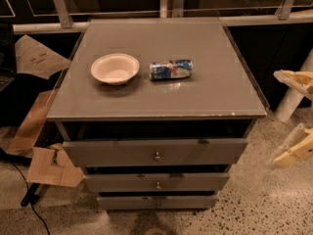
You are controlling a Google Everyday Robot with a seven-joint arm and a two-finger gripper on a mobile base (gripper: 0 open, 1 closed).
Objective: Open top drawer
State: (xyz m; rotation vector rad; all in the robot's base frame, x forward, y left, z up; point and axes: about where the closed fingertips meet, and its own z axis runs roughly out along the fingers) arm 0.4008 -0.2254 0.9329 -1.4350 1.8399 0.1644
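The top drawer [112,152] is the widest of three grey fronts under the cabinet top, with a small round metal knob [157,156] at its centre. A dark gap shows above its front; its inside is hidden. My gripper [288,119] is at the right edge of the view, right of the cabinet and apart from it. Its two cream fingers are spread wide, one finger [293,80] above and one below, with nothing between them.
A white bowl [115,68] and a blue can [170,69] lying on its side sit on the grey cabinet top [205,92]. Two narrower drawers [122,183] are below. Cardboard pieces [51,167] lie on the floor at left. A rail runs behind.
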